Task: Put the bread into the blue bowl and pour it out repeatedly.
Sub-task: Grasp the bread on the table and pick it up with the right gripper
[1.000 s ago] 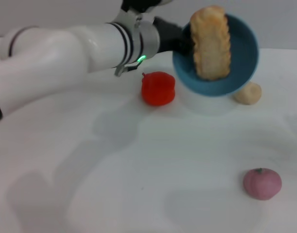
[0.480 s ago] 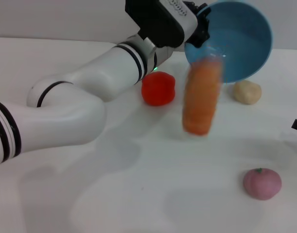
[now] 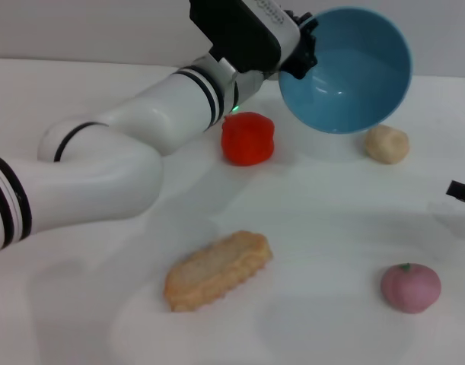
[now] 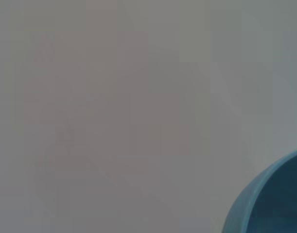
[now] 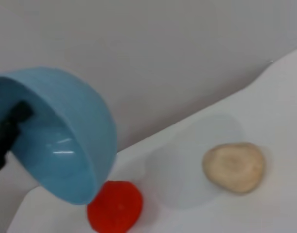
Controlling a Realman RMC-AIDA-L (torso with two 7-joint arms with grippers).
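Dropped: one bread [image 3: 218, 270], one blue bowl [image 3: 345, 70] emptied.

The head camera is looking down at the table [image 3: 308, 228] from up high. The left wrist camera is sitting very close to the bowl [image 4: 272, 201], facing a wall. The right wrist camera is looking from low down, sharing the bowl [image 5: 65, 141].
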